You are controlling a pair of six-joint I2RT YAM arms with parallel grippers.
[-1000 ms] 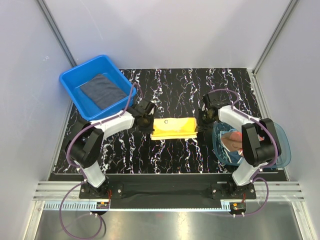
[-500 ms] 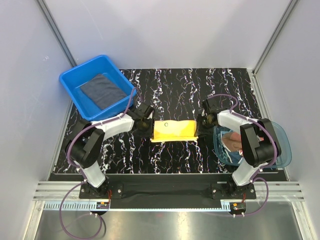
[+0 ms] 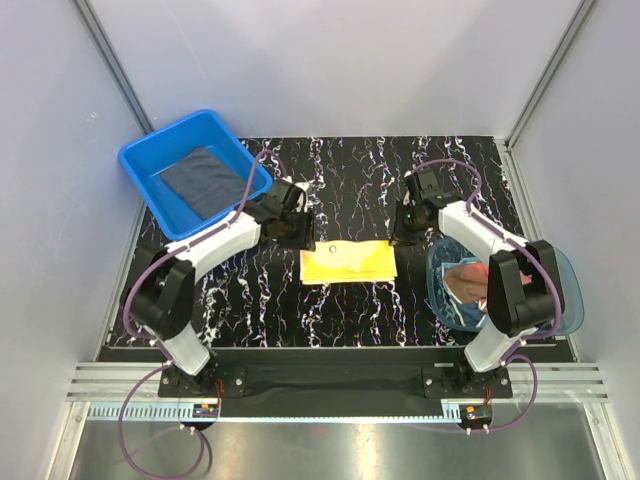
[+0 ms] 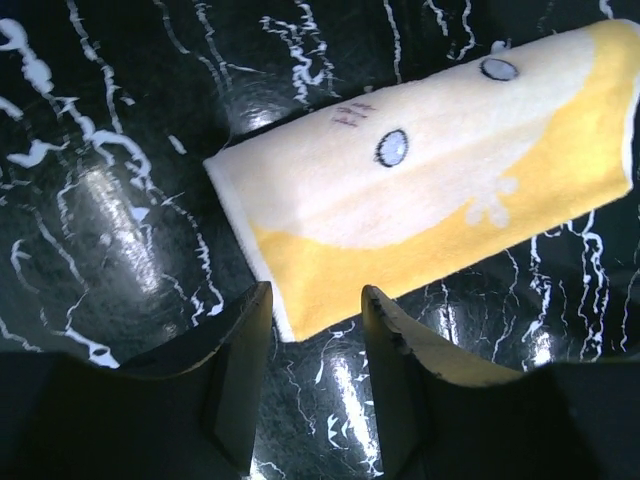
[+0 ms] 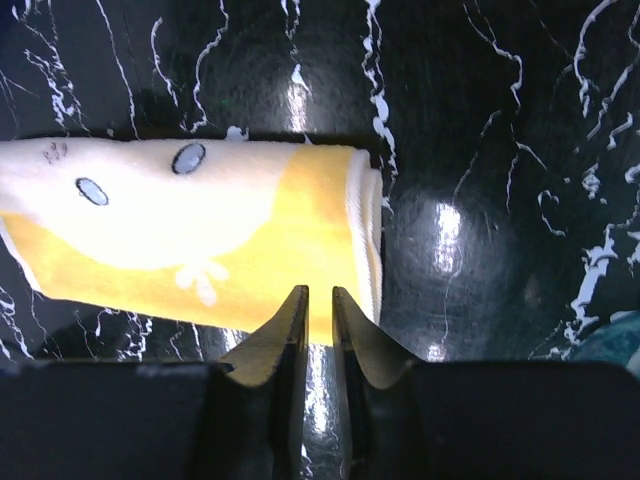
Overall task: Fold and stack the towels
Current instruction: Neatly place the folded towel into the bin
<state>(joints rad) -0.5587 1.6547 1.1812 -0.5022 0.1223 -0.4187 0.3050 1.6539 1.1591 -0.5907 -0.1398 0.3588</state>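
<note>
top view: cannot count towels [image 3: 462, 285] in translucent bowl [image 3: 565, 300], half covered by right arm [image 3: 505, 290] | left wrist view: loses yellow towel [image 4: 430, 190] past right edge; cannot read small red mark on it | right wrist view: loses yellow towel past left edge, near edge behind right gripper [image 5: 320, 295]; cannot identify teal scrap [image 5: 618, 335] cut by bottom-right corner

Left arm [image 3: 225, 243] and right arm [image 3: 470, 228] are white, purple-cabled; left gripper [image 4: 316, 295] and right gripper [image 5: 319, 292] are black.

Yellow towel [image 3: 348, 264] folded flat; grey towel [image 3: 205, 181] in tub [image 3: 228, 133].
</note>
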